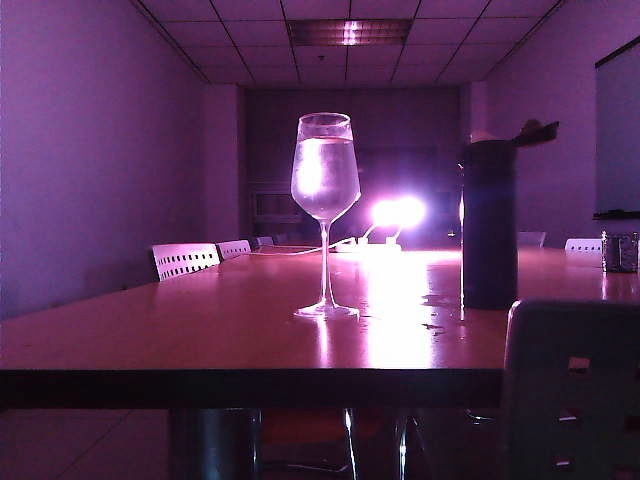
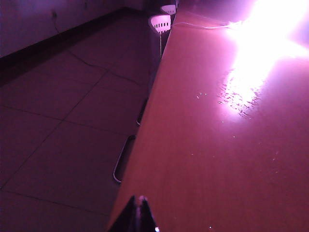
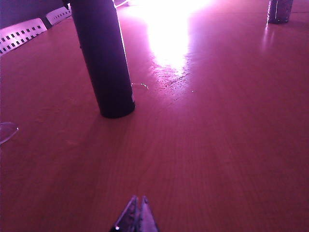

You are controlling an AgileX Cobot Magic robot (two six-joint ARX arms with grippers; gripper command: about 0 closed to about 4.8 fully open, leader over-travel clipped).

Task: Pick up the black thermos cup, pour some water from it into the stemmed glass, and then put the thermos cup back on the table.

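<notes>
The black thermos cup (image 1: pixel 489 225) stands upright on the table (image 1: pixel 200 320), right of centre, its flip lid jutting sideways at the top. The right wrist view shows its dark body (image 3: pixel 104 63) ahead of my right gripper (image 3: pixel 137 199), which is shut, holds nothing and hovers low over the wood well short of the cup. The stemmed glass (image 1: pixel 324 180) stands left of the thermos with clear water in its bowl; an edge of its foot (image 3: pixel 7 131) shows in the right wrist view. My left gripper (image 2: pixel 140 199) is shut and holds nothing, over the table's (image 2: pixel 217 159) left edge. Neither arm appears in the exterior view.
A small clear jar (image 1: pixel 620 251) stands far right on the table, also seen as the jar (image 3: pixel 280 10). Water drops (image 1: pixel 435 325) lie near the thermos. White chair backs (image 1: pixel 185 260) line the left side; a chair back (image 1: pixel 575 390) stands in front at right. A bright lamp (image 1: pixel 398 212) glares behind.
</notes>
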